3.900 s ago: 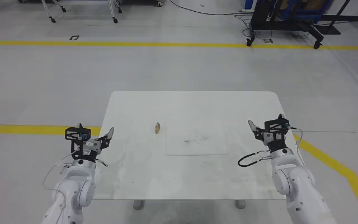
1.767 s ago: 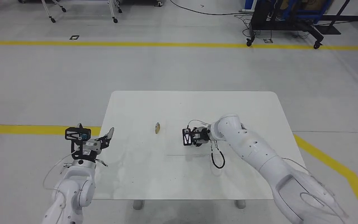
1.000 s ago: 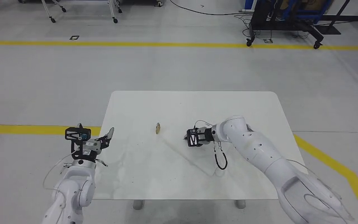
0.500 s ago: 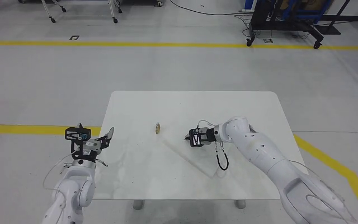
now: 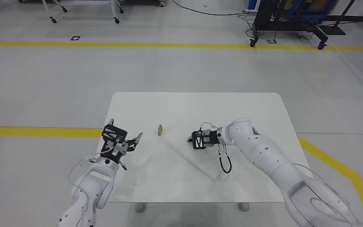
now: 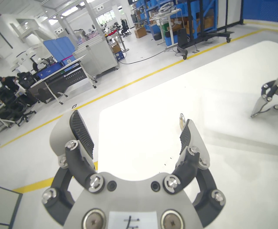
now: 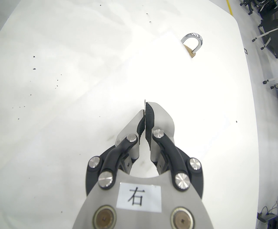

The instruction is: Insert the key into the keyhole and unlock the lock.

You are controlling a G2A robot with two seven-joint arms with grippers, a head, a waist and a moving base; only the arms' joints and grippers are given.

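while left end effector [image 6: 131,119] gapes empty, right one [image 7: 146,109] pinches key [image 7: 144,102], tip toward lock [image 7: 192,46].

Bright, even light from the ceiling lights [image 6: 69,12] fills the hall, so shadows are faint and soft-edged. The white bench [image 5: 238,110] throws strong glare. In the right wrist view its surface burns out to flat white, swallowing part of the body of the lock [image 7: 191,52], while the shackle glints. In the top view the floor shines pale. Both wrist views bulge toward their edges, and the bench's rim bows in the right wrist view
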